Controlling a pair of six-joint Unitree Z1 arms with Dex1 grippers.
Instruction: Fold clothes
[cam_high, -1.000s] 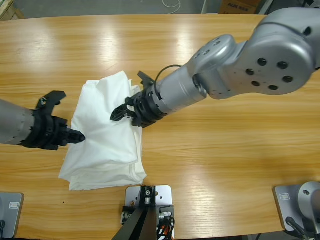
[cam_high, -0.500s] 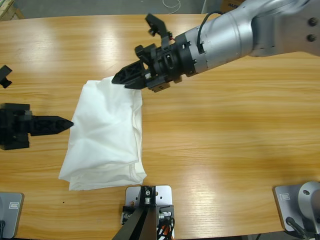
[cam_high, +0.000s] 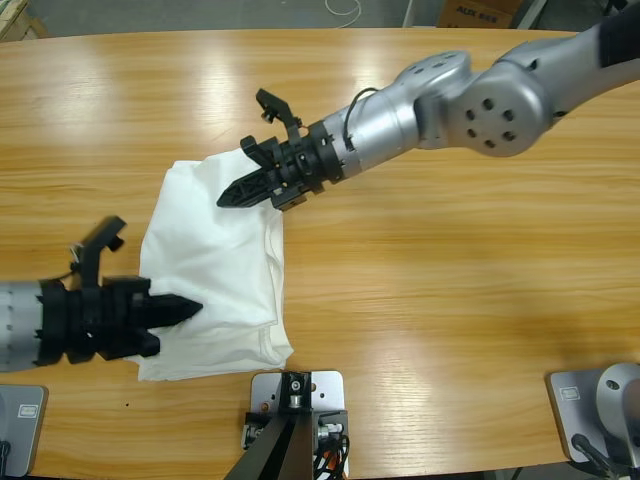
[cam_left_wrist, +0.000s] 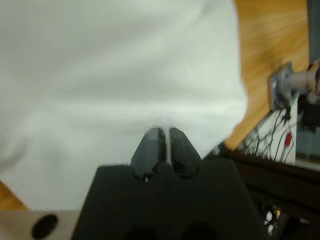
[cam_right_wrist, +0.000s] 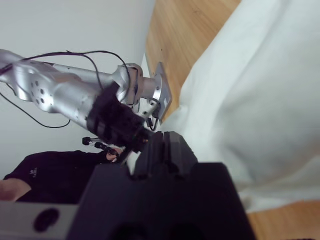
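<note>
The clothes (cam_high: 215, 270) are one white folded bundle lying left of the table's middle. My left gripper (cam_high: 193, 306) comes in from the lower left, jaws shut, its tip resting over the bundle's lower part. In the left wrist view the left gripper (cam_left_wrist: 165, 134) points at a soft ridge in the white fabric (cam_left_wrist: 125, 65). My right gripper (cam_high: 226, 197) reaches down from the upper right, shut, with its tip over the bundle's upper part. Along the right gripper (cam_right_wrist: 162, 142) in its wrist view, the white cloth (cam_right_wrist: 260, 90) fills the right side.
Bare wooden table (cam_high: 450, 280) stretches to the right of the bundle and behind it. A cardboard box (cam_high: 478, 12) sits beyond the far edge. The right wrist view shows the left arm (cam_right_wrist: 65, 95) and a person in a black top (cam_right_wrist: 45, 172) behind it.
The left gripper has moved from the bundle's left edge down and right onto its lower part. The right gripper has risen and is now over the upper part. The bundle keeps its shape.
</note>
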